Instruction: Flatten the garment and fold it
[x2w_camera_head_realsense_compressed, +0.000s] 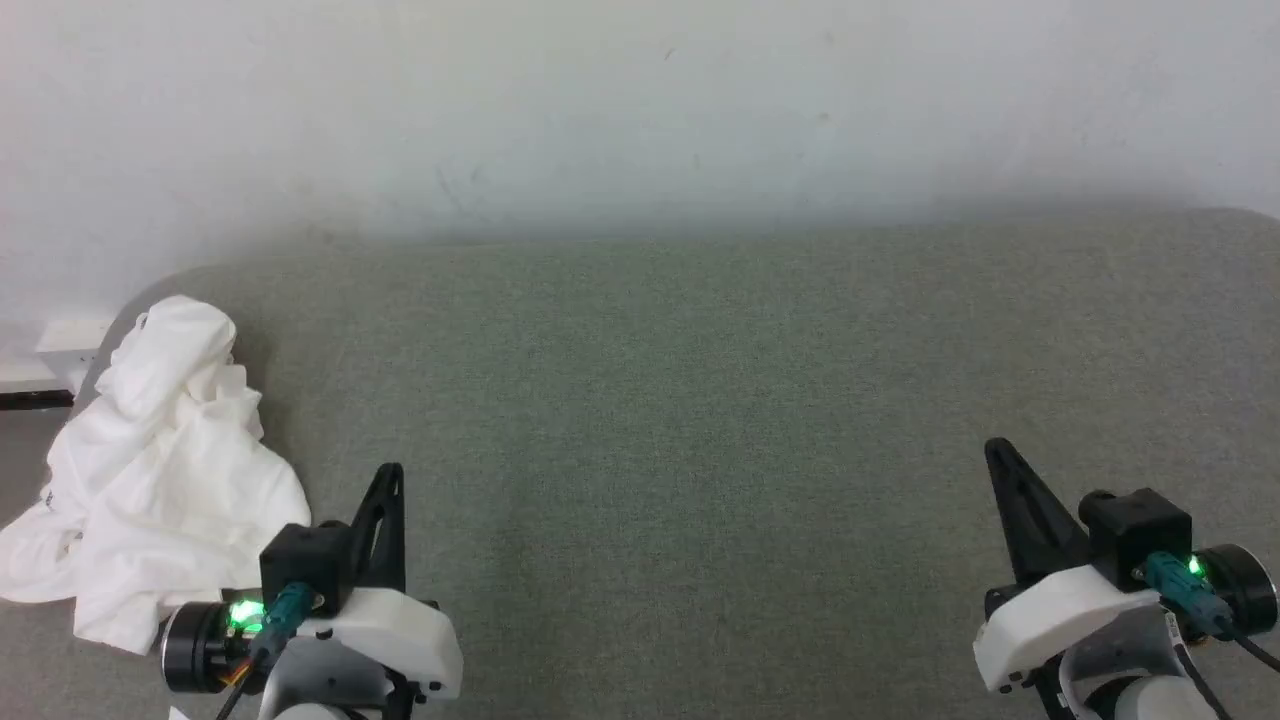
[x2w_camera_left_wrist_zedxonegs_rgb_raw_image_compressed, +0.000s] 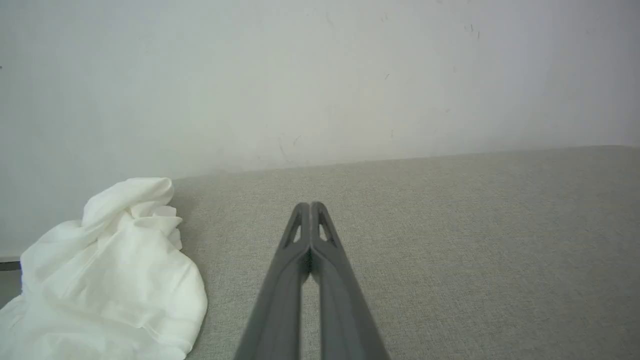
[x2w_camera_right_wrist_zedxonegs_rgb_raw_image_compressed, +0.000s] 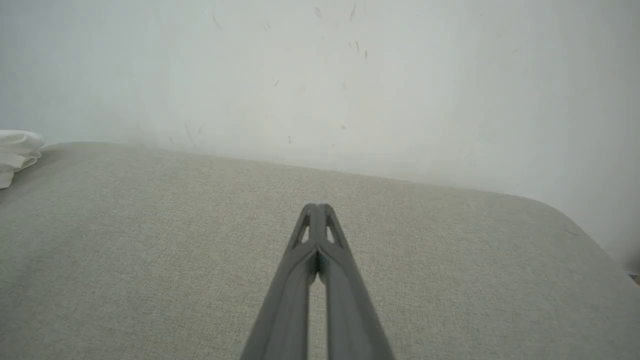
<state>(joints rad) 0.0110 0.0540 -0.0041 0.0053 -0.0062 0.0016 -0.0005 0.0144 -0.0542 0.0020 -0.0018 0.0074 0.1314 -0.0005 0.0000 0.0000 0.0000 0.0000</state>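
The garment (x2w_camera_head_realsense_compressed: 160, 480) is a crumpled white heap at the left end of the grey-green fabric surface (x2w_camera_head_realsense_compressed: 700, 420), partly hanging over its left edge. In the left wrist view the garment (x2w_camera_left_wrist_zedxonegs_rgb_raw_image_compressed: 105, 280) lies to the left of my fingers. A corner of the garment (x2w_camera_right_wrist_zedxonegs_rgb_raw_image_compressed: 15, 150) shows at the far left of the right wrist view. My left gripper (x2w_camera_head_realsense_compressed: 392, 472) is shut and empty, just right of the heap and apart from it; its tips (x2w_camera_left_wrist_zedxonegs_rgb_raw_image_compressed: 310, 206) meet. At the lower right my right gripper (x2w_camera_head_realsense_compressed: 995, 447) is shut and empty, far from the cloth, fingertips (x2w_camera_right_wrist_zedxonegs_rgb_raw_image_compressed: 317, 207) pressed together.
A pale wall (x2w_camera_head_realsense_compressed: 640, 110) rises straight behind the padded surface. The surface has rounded corners, one at the right (x2w_camera_right_wrist_zedxonegs_rgb_raw_image_compressed: 565, 210). Floor and a dark strip (x2w_camera_head_realsense_compressed: 30, 400) show beyond the left edge.
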